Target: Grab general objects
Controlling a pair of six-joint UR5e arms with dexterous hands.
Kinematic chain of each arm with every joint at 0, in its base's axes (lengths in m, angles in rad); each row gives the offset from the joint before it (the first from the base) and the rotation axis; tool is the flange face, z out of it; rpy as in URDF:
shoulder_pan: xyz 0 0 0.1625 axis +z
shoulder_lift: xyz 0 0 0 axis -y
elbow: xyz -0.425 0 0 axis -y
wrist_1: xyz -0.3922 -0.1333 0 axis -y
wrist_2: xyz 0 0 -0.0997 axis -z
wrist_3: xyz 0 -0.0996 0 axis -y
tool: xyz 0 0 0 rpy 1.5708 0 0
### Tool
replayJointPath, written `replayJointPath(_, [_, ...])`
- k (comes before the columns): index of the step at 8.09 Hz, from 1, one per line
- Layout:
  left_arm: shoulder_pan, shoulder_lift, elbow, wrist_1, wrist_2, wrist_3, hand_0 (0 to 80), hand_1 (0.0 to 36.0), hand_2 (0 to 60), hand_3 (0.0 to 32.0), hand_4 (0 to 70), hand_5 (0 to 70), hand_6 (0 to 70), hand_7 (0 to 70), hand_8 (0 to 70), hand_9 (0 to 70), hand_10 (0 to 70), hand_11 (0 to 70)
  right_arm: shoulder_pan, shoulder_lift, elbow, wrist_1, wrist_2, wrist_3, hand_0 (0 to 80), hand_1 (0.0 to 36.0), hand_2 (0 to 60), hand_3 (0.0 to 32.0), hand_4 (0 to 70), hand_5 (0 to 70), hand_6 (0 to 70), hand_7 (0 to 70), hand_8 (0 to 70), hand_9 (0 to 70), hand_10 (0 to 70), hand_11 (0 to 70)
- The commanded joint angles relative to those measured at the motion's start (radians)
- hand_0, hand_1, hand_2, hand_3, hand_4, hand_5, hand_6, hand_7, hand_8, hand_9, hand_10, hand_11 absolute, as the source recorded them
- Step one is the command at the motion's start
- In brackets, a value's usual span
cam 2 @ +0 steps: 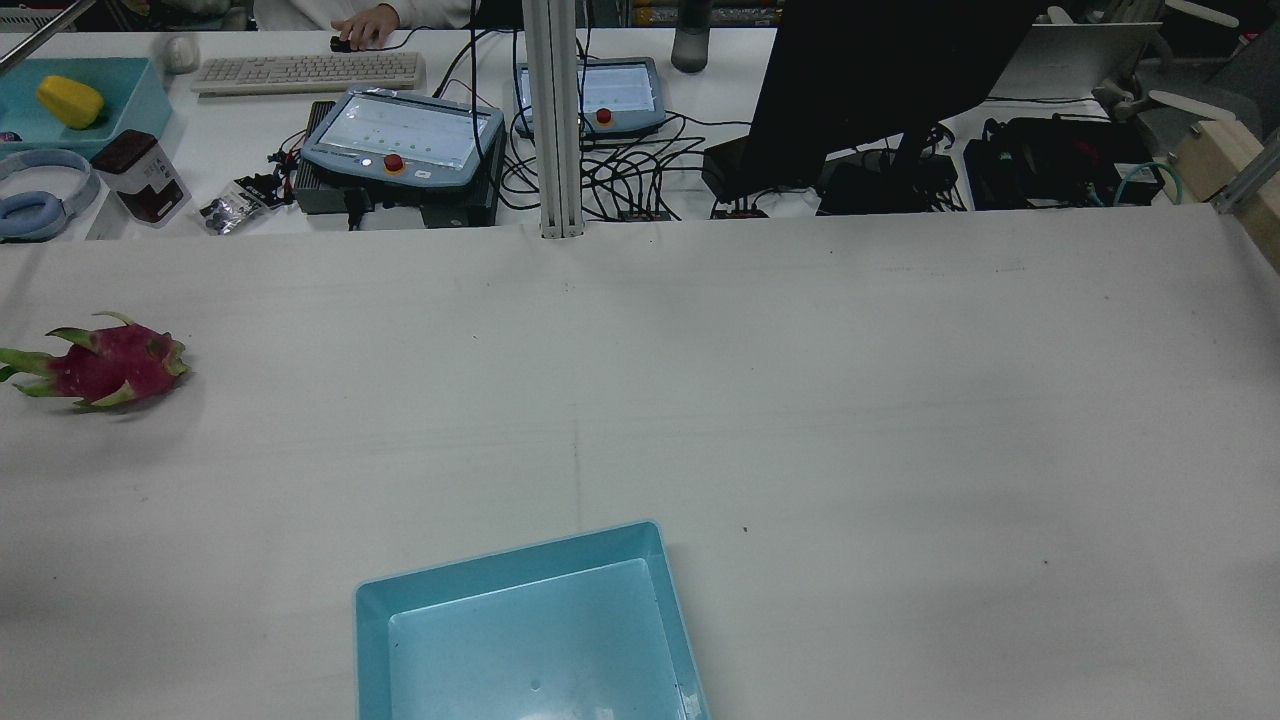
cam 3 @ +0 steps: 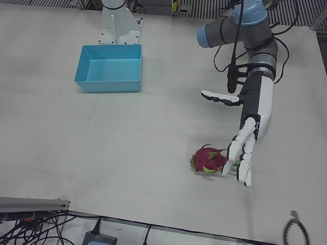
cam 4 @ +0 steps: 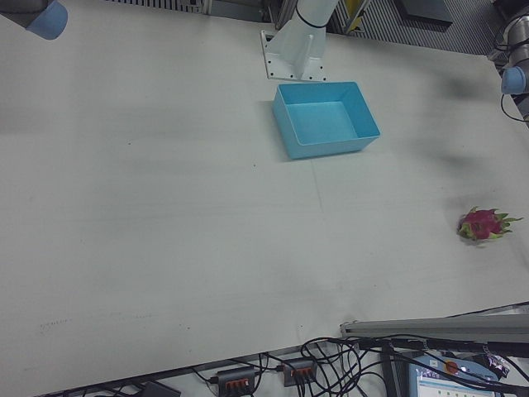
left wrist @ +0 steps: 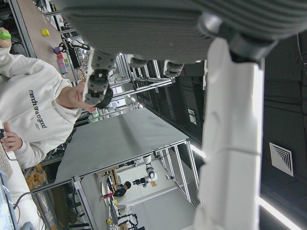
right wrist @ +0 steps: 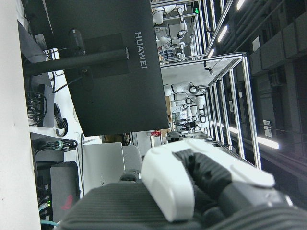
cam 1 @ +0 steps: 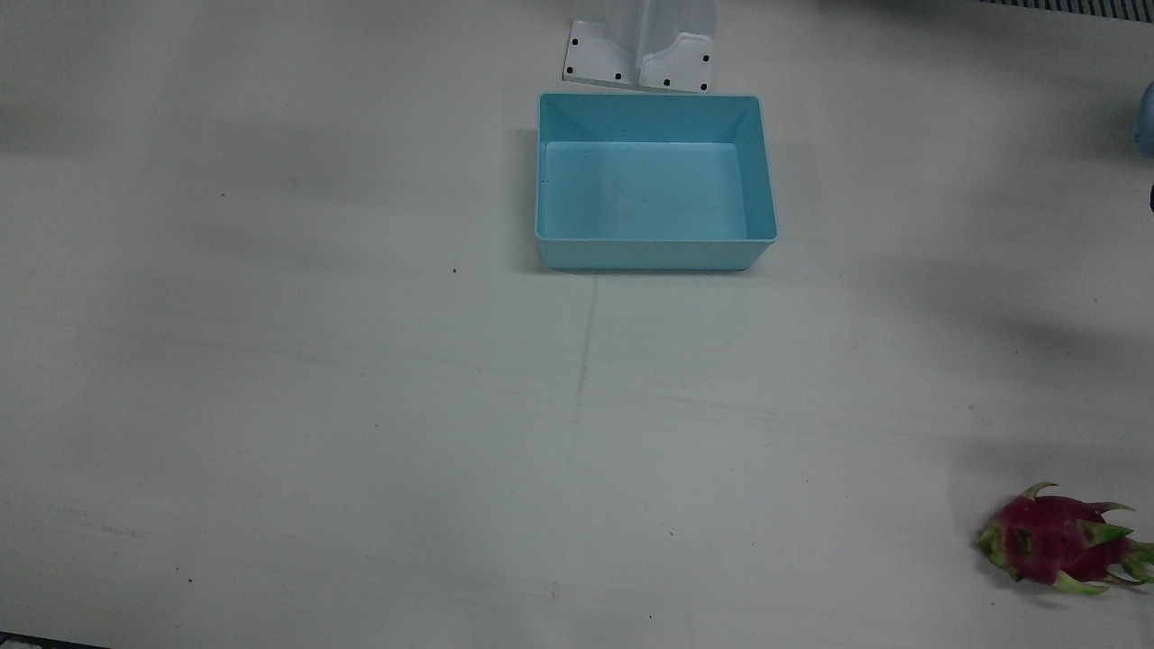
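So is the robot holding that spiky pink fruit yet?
No. The left hand is open high above the table, not gripping the dragon fruit. The right hand shows nothing held.

Your left arm (cam 3: 240, 28) is built of grey tubes with light blue caps at the joints, and a black cable runs loosely down it. Its left hand (cam 3: 245, 148) has a white shell, white fingers (cam 3: 244, 168) and black seams between the segments. Your right hand (right wrist: 192, 182) shows white covers over black parts. The white pedestal (cam 1: 638, 50) has a flat base plate dotted with black screws.
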Motion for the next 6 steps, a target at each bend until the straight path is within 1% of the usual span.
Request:
replayJointPath(1, [0.029, 0.004, -0.071, 0.023, 0.07, 0.1, 49.2, 14.9, 2.3, 21.6, 4.1, 0.0, 0.0, 7.2, 0.0, 0.0, 0.0, 0.0, 0.0, 0.0, 0.0, 0.0, 0.0, 0.0, 0.0, 0.0, 0.0, 0.0, 0.0, 0.0, 0.0, 0.0, 0.0, 0.0, 0.0, 0.0])
replayJointPath(2, [0.029, 0.001, -0.122, 0.094, 0.072, 0.13, 49.2, 14.9, 2.3, 21.6, 4.1, 0.0, 0.0, 7.2, 0.0, 0.0, 0.0, 0.0, 0.0, 0.0, 0.0, 0.0, 0.0, 0.0, 0.0, 0.0, 0.0, 0.0, 0.0, 0.0, 0.0, 0.0, 0.0, 0.0, 0.0, 0.0])
replayJointPath(3, [0.035, -0.002, -0.198, 0.192, 0.081, 0.234, 48.9, 14.7, 2.3, 21.4, 3.8, 0.0, 0.0, 6.2, 0.0, 0.0, 0.0, 0.0, 0.0, 0.0, 0.0, 0.0, 0.0, 0.0, 0.0, 0.0, 0.0, 0.0, 0.0, 0.0, 0.0, 0.0, 0.0, 0.0, 0.0, 0.0])
replayJointPath(4, [0.035, -0.043, -0.266, 0.325, 0.133, 0.385, 48.8, 14.8, 1.9, 22.4, 2.9, 0.0, 0.0, 5.7, 0.0, 0.0, 0.0, 0.0, 0.0, 0.0, 0.0, 0.0, 0.0, 0.0, 0.0, 0.0, 0.0, 0.0, 0.0, 0.0, 0.0, 0.0, 0.0, 0.0, 0.0, 0.0])
replayJointPath(5, [0.035, -0.127, -0.289, 0.501, 0.226, 0.552, 49.8, 16.1, 4.0, 21.8, 4.7, 0.0, 0.0, 7.5, 0.0, 0.1, 0.0, 0.0, 0.0, 0.0, 0.0, 0.0, 0.0, 0.0, 0.0, 0.0, 0.0, 0.0, 0.0, 0.0, 0.0, 0.0, 0.0, 0.0, 0.0, 0.0])
replayJointPath(6, [0.044, -0.171, -0.289, 0.606, 0.254, 0.709, 52.0, 17.6, 3.8, 2.4, 0.5, 68.5, 0.0, 9.5, 0.0, 0.5, 0.0, 0.0, 0.0, 0.0, 0.0, 0.0, 0.0, 0.0, 0.0, 0.0, 0.0, 0.0, 0.0, 0.0, 0.0, 0.0, 0.0, 0.0, 0.0, 0.0])
